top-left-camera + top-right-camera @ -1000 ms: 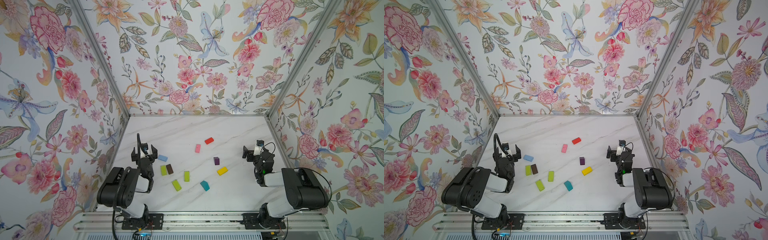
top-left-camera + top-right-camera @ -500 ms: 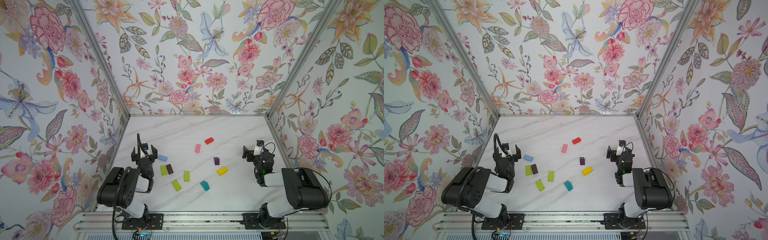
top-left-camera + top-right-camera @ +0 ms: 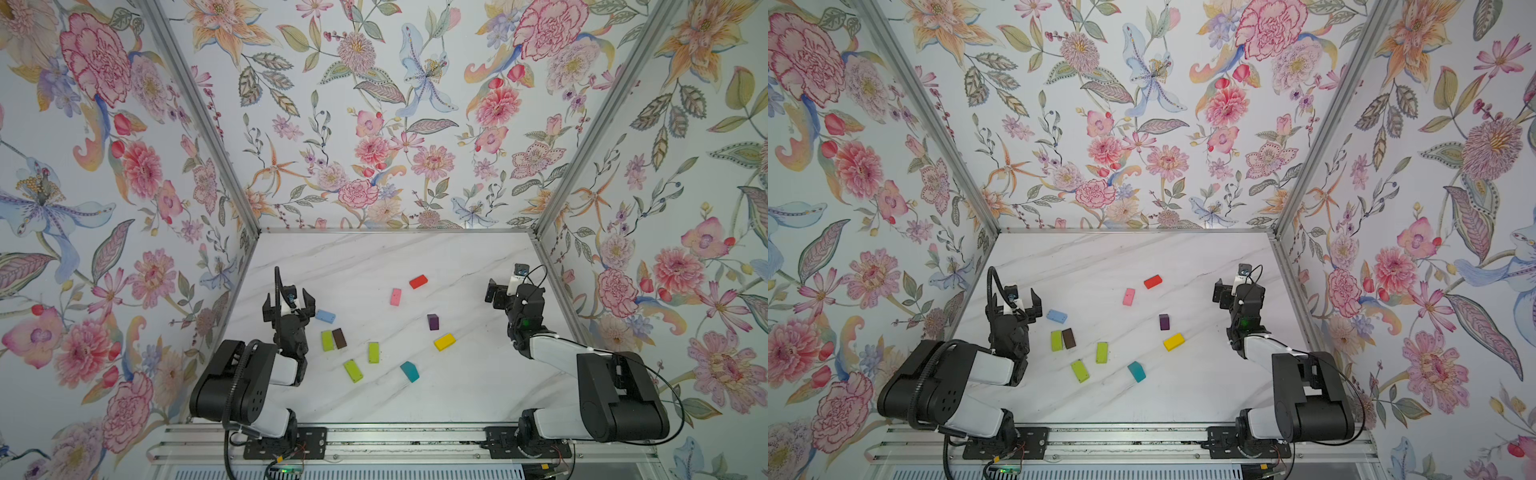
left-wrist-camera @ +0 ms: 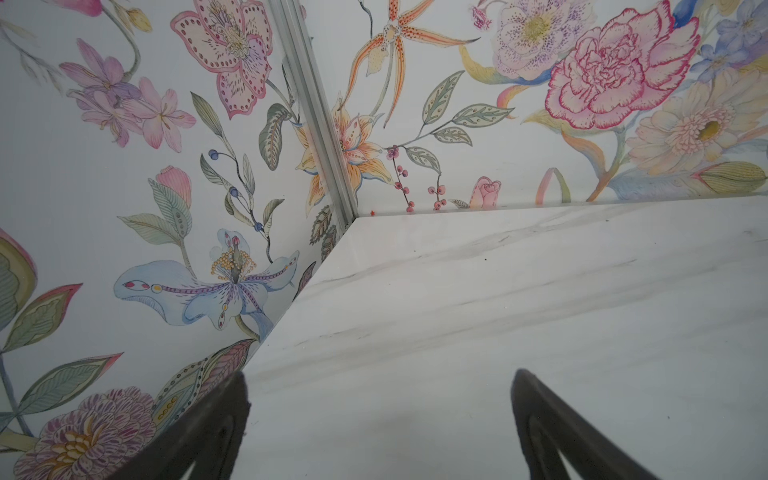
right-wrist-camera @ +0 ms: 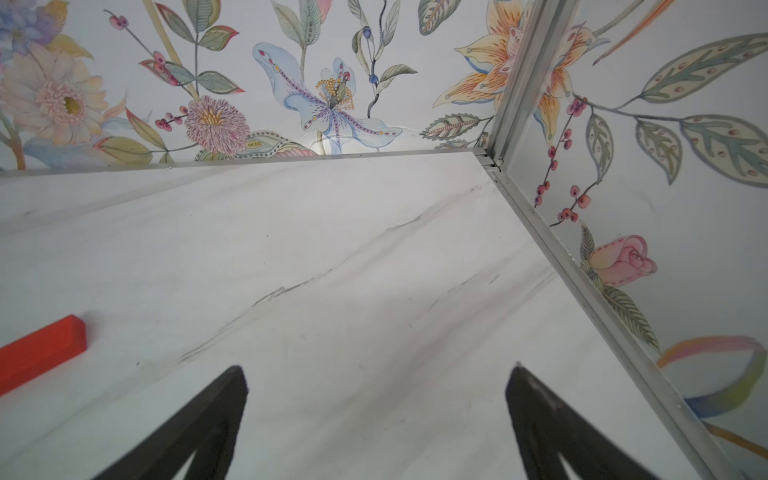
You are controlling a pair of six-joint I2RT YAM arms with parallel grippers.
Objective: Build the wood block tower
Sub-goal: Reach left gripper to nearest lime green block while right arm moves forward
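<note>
The wood blocks lie scattered singly on the table (image 3: 374,257), near its middle; the red block (image 3: 418,281) and pink block (image 3: 395,297) are farthest; the purple block (image 3: 433,321) and yellow block (image 3: 444,341) are to the right; the teal block (image 3: 409,371) is nearest; three lime green blocks (image 3: 373,352) are left of centre, one just beside the brown block (image 3: 339,338). The light blue block (image 3: 325,316) lies just beside the left end effector (image 3: 289,305), whose jaws are spread wide and empty. The right end effector (image 5: 376,372) is equally wide and empty over bare table, well apart from the blocks. Floral walls (image 3: 374,124) enclose the left, far and right sides.
</note>
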